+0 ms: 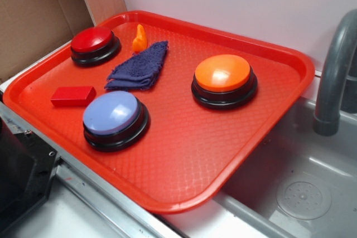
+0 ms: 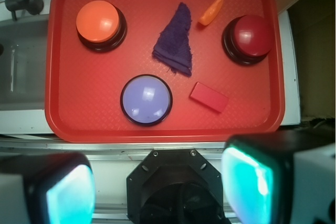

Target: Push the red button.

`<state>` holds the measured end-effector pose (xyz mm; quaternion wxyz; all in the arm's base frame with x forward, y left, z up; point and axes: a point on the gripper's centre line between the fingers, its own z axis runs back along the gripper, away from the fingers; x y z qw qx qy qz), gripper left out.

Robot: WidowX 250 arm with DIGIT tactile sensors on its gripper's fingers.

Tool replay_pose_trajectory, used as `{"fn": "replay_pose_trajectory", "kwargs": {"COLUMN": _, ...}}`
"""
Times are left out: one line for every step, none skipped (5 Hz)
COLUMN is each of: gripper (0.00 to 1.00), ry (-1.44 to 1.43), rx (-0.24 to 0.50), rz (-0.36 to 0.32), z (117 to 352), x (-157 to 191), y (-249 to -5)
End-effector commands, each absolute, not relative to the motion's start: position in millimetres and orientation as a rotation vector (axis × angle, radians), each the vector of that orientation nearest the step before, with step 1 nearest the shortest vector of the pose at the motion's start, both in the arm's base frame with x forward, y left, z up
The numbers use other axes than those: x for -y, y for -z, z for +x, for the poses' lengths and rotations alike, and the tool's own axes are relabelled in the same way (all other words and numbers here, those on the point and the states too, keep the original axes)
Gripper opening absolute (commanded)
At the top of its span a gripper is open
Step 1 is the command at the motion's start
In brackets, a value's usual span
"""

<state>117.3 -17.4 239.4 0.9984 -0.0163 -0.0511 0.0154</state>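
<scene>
Jaws (image 2: 160, 187) stand wide and empty, high above the tray (image 2: 58, 103). Red button (image 2: 251, 36) sits in its far corner beside the cloth (image 2: 176, 43); descend centred on its dome, avoiding the orange button (image 2: 98, 21).

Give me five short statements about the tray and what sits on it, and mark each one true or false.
1. The red button lies in a corner region of the red tray, near the small orange carrot-shaped piece. True.
2. The purple cloth covers the orange button. False: the cloth lies flat on the tray, apart from that button.
3. The gripper is pressing on the red button. False: in the wrist view its fingers hang over the tray's near edge, away from every button.
4. The red block lies between the blue button and the red button. True.
5. The three buttons are stacked. False: each stands alone on the tray.
</scene>
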Motion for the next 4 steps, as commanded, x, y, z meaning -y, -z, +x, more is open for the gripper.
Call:
{"fn": "replay_pose_trajectory", "kwargs": {"gripper": 1.0, "ry": -0.426, "rx": 0.101, "rz": -0.001, "z": 155, "x": -68, "y": -185}}
{"fn": "replay_pose_trajectory", "kwargs": {"gripper": 1.0, "ry": -0.532, "rx": 0.228, "rz": 0.017, "z": 174, "x": -101, "y": -174}}
{"fn": "replay_pose_trajectory", "kwargs": {"gripper": 1.0, "ry": -0.519, "rx": 0.283, "rz": 0.095, "z": 205, "x": -115, "y": -161}}
{"fn": "replay_pose_trajectory", "kwargs": {"gripper": 1.0, "ry": -0.536, "rx": 0.287, "rz": 0.138, "z": 217, "x": -133, "y": -144}}
